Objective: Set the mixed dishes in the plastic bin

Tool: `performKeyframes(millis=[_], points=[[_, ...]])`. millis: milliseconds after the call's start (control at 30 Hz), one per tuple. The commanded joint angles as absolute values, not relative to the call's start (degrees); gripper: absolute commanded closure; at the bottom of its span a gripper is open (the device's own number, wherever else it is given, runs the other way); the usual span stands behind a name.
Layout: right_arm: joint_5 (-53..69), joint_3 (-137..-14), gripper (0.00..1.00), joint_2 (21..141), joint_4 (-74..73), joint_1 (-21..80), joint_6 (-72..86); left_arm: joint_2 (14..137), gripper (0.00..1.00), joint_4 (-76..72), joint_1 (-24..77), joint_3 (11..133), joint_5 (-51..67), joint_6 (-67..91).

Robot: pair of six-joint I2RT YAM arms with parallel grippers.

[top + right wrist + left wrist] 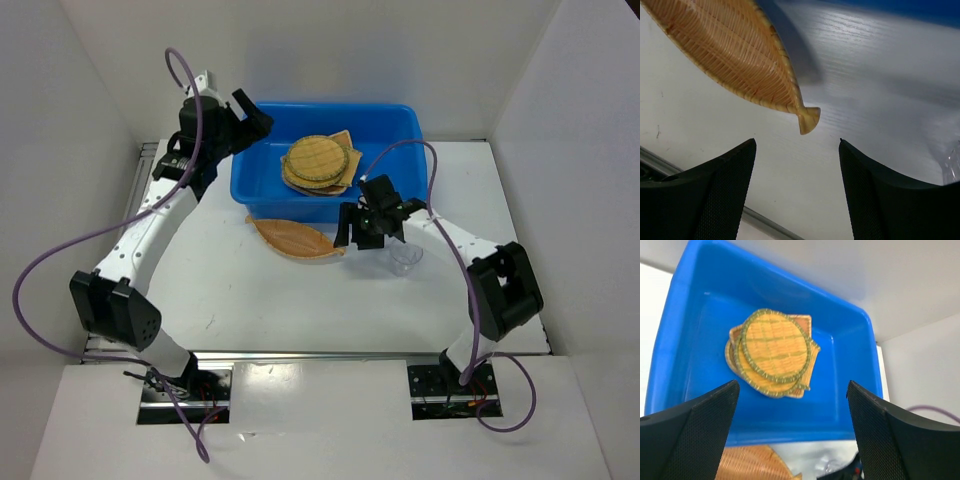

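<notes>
Blue plastic marks the single bin [390,130], which stands at the far middle of the white table [250,300]. Inside it lies one stack of tan woven trays [318,158]. A round tray [774,346] is on top, at least one more round one sits offset beneath it, and the corners of at least two rounded-square trays [804,322] poke out at the back and right. That makes at least four that can be counted; whether more lie hidden under them cannot be told. Two dishes are outside the bin. One leaf-shaped tray [295,238] lies flat on the table just in front of the bin's near wall, its stem end pointing right. One clear cup [404,259] stands upright on the table near that stem end, apart from the tray. The left gripper [255,113] hangs above the bin's left end with its two fingers spread wide and nothing between them. The right gripper [362,238] is low over the table between the leaf tray and the cup. Its fingers are also parted and empty, and the tray's stem tip [809,120] lies just ahead of the gap, untouched.
</notes>
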State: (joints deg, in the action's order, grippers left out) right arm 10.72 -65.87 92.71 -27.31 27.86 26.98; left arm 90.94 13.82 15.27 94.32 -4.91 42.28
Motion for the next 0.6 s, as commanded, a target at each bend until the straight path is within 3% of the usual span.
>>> performKeyframes(millis=[0, 567], points=[[7.1, -65.0, 0.28, 95.2, -20.9, 28.8, 27.2, 88.5, 0.05, 10.7, 15.1, 89.7, -2.4, 42.7], [4.7, -69.7, 0.34, 103.1, -17.1, 29.4, 24.0, 85.7, 0.04, 10.2, 15.1, 86.3, 2.1, 44.3]])
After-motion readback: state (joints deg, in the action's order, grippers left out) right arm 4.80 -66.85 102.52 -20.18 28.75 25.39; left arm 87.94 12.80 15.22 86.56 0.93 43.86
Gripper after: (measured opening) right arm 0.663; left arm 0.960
